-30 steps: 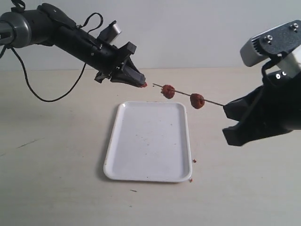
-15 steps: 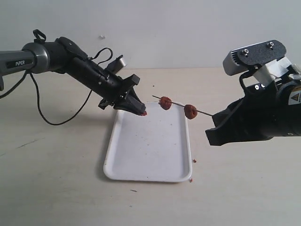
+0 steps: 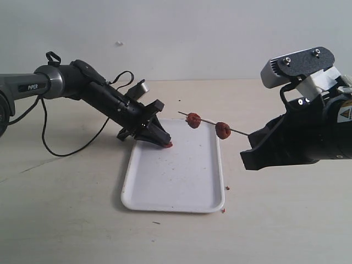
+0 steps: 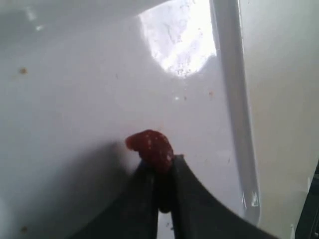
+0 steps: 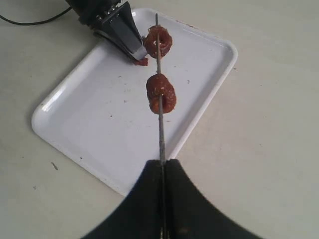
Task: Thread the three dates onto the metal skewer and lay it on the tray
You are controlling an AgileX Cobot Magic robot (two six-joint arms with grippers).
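My right gripper (image 3: 248,136) (image 5: 162,163) is shut on the thin metal skewer (image 3: 237,130) (image 5: 161,129), which reaches out over the white tray (image 3: 144,199) (image 5: 50,112). Two dates (image 3: 193,120) (image 3: 223,130) are threaded on it; in the right wrist view they are the far date (image 5: 158,41) and the near date (image 5: 161,93). My left gripper (image 3: 166,144) (image 4: 160,164) is shut on the third date (image 4: 151,147) (image 5: 141,60), its tip down at the tray's floor (image 4: 75,99) near the back left corner.
Small brown crumbs (image 3: 226,188) lie on the table beside the tray's right rim and front corner. A black cable (image 3: 60,151) hangs in a loop from my left arm. The tray rim (image 4: 234,84) runs close beside my left gripper.
My left gripper has dropped from skewer height down and slightly right to the tray, still holding the date. My right gripper moved left over the first half second, then held still.
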